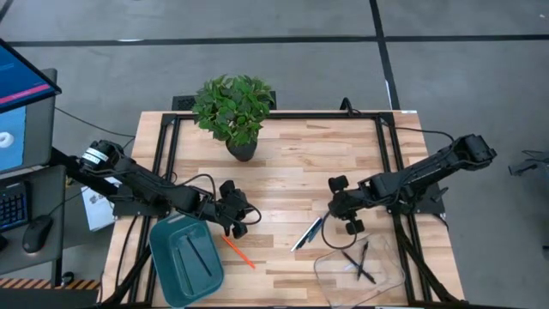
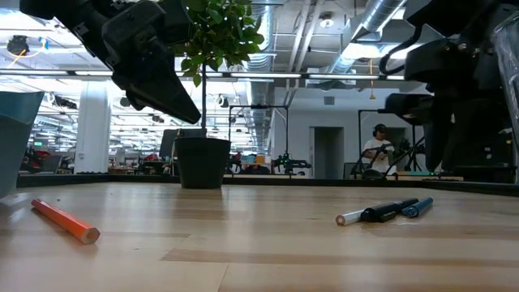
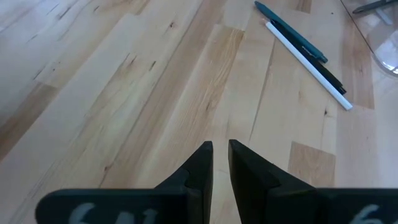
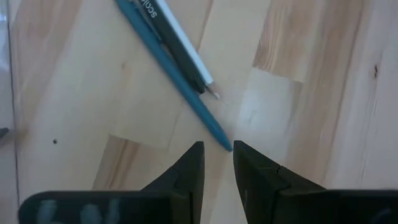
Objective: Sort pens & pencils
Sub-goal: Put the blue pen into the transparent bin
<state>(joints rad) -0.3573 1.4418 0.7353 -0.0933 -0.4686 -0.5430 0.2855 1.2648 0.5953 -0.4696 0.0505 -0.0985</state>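
Note:
Three pens lie side by side on the wooden table: a whitish one (image 3: 311,65), a black one (image 4: 180,59) and a blue one (image 4: 177,78), also seen in the high view (image 1: 307,233). My right gripper (image 4: 217,146) hovers over the blue pen's tip, slightly open and holding nothing. An orange pencil (image 1: 240,251) lies flat near the teal tray (image 1: 163,257), which holds a dark pencil (image 1: 199,256). My left gripper (image 3: 221,146) hangs above bare wood beside the orange pencil, its fingers a narrow gap apart with nothing between them.
A clear tray (image 1: 382,279) at the near right holds dark pens (image 1: 360,262). A potted plant (image 1: 233,107) stands at the table's far edge. Bare wood lies between the two arms. A person shows in the room far behind the table (image 2: 377,150).

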